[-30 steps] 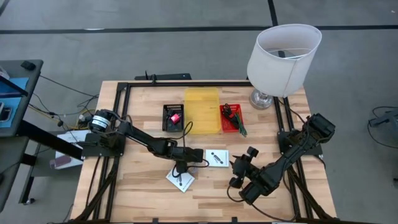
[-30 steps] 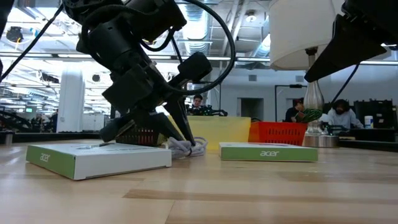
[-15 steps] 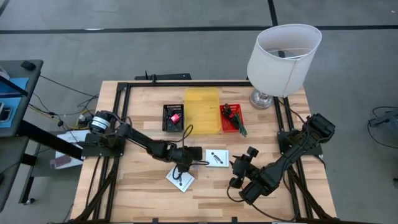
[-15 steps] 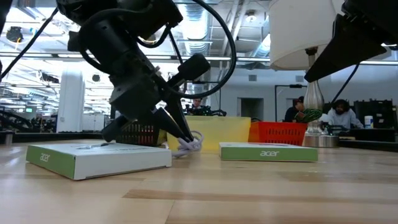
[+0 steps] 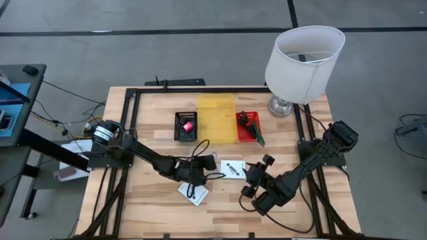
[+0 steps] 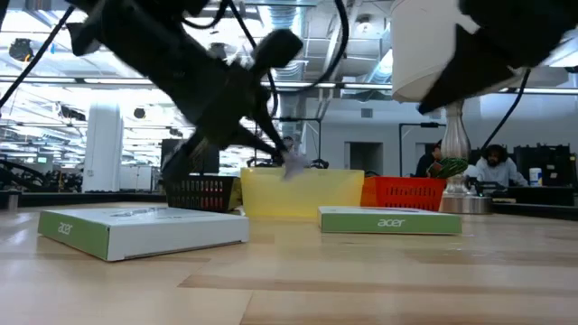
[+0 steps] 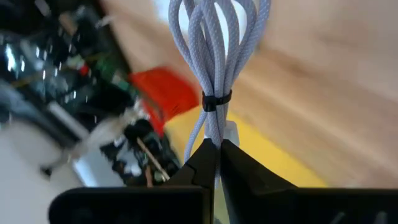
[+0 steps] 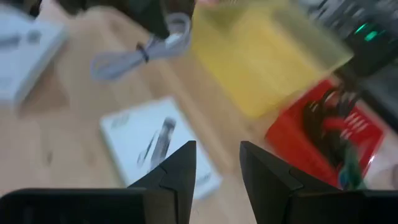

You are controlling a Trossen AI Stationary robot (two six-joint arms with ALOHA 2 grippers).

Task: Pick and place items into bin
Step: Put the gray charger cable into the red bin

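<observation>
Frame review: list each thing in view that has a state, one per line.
left hand: shut on the coiled cable, lifted off the table
coiled cable: bundled with a tie, held in the air
right hand: open, empty, above the table
yellow bin: open top, looks empty
red bin: holds green and dark items
black bin: holds a pink item
white boxes: flat on the table
lamp: upright

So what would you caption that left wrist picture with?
Left gripper shut on a bundled pale grey cable, lifted above the wooden table, with the yellow bin and red bin beyond.
</observation>
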